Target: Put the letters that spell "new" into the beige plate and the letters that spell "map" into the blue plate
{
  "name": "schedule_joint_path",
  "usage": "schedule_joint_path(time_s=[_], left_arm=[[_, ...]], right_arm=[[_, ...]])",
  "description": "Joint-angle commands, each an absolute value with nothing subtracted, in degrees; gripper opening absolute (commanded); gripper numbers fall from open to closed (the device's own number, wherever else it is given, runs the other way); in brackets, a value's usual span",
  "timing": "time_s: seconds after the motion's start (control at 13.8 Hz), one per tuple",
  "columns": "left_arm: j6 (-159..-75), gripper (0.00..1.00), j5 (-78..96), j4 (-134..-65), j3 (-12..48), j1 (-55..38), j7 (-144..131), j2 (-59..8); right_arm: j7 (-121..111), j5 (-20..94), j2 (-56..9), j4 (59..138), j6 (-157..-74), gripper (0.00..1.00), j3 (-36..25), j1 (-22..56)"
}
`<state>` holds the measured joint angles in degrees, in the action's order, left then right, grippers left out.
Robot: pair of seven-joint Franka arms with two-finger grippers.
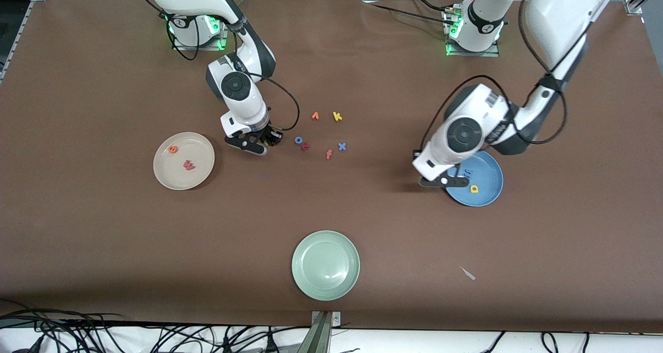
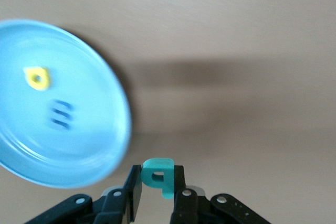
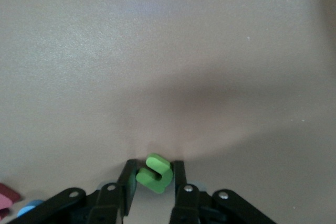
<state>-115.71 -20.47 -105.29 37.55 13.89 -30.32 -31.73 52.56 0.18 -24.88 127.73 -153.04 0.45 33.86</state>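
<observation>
Two letters lie in the beige plate (image 1: 184, 160), an orange e (image 1: 172, 149) and a red w (image 1: 189, 164); two in the blue plate (image 1: 479, 179), a yellow a (image 1: 474, 189) and a blue m (image 1: 466, 172). Only the wrist views show the held ones: the right pincer (image 3: 153, 178) pinches the green s (image 3: 154, 172) low over the worktop (image 1: 103, 249); the left pincer (image 2: 157, 182) pinches the teal p (image 2: 159, 174), stem toward the camera, beside the blue plate. Six loose letters (image 1: 321, 133) and one green plate (image 1: 325, 265) remain.
</observation>
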Motion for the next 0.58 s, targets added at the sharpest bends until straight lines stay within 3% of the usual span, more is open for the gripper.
schedule_joint_path(time_s=[0.0, 0.22, 0.51], left_arm=[[-115.1, 0.00, -22.6, -105.5, 38.0, 18.9, -21.5, -31.4], [-115.8, 0.00, -26.7, -105.5, 36.7, 21.4, -15.9, -32.4], [-118.7, 0.00, -30.1, -105.5, 36.7, 23.1, -14.8, -35.2]], right_arm=[[52.6, 0.1, -25.1, 128.3, -154.2, 0.24, 0.1, 34.5], [49.1, -0.5, -21.8, 127.0, -148.0, 0.22, -1.9, 34.4], [31.5, -0.7, -16.0, 125.5, -135.3, 0.23, -10.3, 34.4]])
